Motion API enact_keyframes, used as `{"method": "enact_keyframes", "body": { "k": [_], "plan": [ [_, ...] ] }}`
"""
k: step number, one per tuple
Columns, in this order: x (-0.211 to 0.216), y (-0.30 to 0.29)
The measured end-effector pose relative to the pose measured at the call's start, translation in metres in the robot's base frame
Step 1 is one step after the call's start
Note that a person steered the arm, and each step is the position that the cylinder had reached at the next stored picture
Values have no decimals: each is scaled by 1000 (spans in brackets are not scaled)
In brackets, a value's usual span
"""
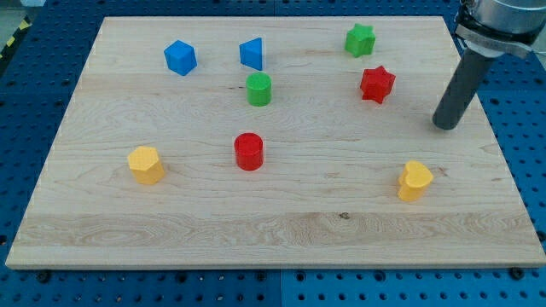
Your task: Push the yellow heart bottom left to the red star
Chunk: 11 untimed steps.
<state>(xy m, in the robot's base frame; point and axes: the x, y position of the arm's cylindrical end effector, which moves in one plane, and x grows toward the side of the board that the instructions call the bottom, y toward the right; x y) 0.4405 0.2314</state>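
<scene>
Tip (444, 126) nr right edge, betw red star (377, 83) & yellow heart (415, 180)

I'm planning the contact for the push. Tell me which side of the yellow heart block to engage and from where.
Press my tip against the yellow heart block's right-hand face, coming from the view's right. The red star block lies up-left of it, so its bottom-left spot sits leftward and well up.

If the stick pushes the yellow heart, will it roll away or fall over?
Probably neither. The yellow heart looks squat and flat-bottomed, so it should slide on the smooth wooden board. Its lobed sides might make it twist if my tip pushes it off-centre.
</scene>
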Motion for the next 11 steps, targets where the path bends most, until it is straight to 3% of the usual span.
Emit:
{"method": "enact_keyframes", "body": {
  "k": [3, 5, 6, 11],
  "plan": [
    [80, 2],
    [111, -3],
    [116, -59],
    [25, -89]
  ]
}}
